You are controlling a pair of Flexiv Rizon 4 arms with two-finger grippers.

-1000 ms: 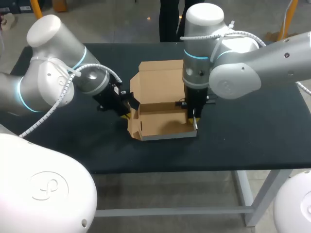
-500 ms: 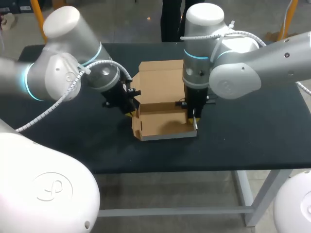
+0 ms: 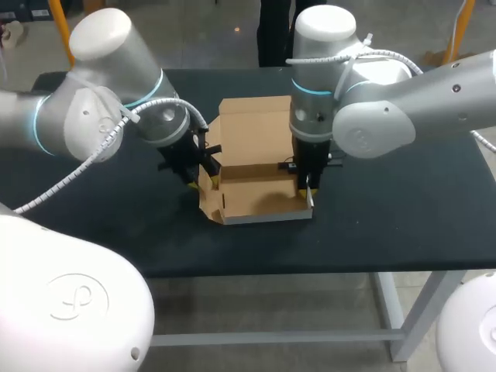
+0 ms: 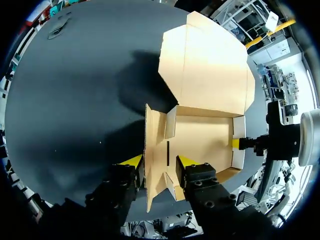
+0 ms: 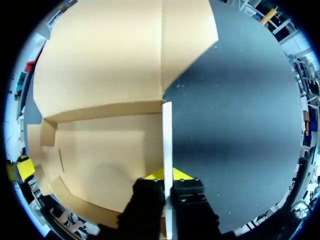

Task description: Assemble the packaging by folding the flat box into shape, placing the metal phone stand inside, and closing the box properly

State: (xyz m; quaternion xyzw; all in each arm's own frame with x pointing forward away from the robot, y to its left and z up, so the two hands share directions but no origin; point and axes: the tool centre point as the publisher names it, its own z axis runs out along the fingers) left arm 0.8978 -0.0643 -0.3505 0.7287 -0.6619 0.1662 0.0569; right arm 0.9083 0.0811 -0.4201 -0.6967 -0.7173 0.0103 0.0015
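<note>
**Operator:** While the arms are at the work, where is the box (image 3: 260, 195)?

**Technician:** It is on the tabletop (image 3: 403, 209), near the middle, between both arms. The base tray is only partly formed. The lid panel is folded back behind it.

**Operator:** State of the left tool (image 4: 159, 161)?

**Technician:** It straddles the box's left wall. One yellow tip is on the outer side and the other is on the inner side. The wall is being released with the tips moderately apart.

**Operator:** And the right tool (image 5: 167, 176)?

**Technician:** It points straight down and is almost fully closed. It pinches the thin right wall near the front corner.
</note>
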